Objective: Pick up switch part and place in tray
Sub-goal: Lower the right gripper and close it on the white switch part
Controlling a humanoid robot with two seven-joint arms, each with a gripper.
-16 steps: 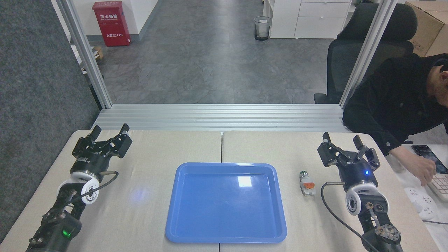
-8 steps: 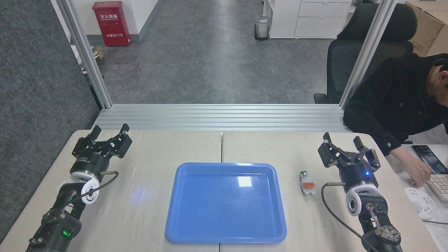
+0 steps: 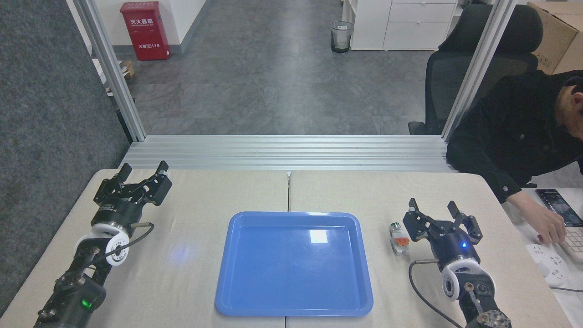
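Office: swivel chair, filing cabinet, keyboard.

The person in a black jacket was cut off by the right edge, as were the white keyboard and the brown cardboard box. Both black robot arms ran off the bottom edge.

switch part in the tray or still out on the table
Out: the switch part lies on the table, just right of the blue tray, apart from its rim.
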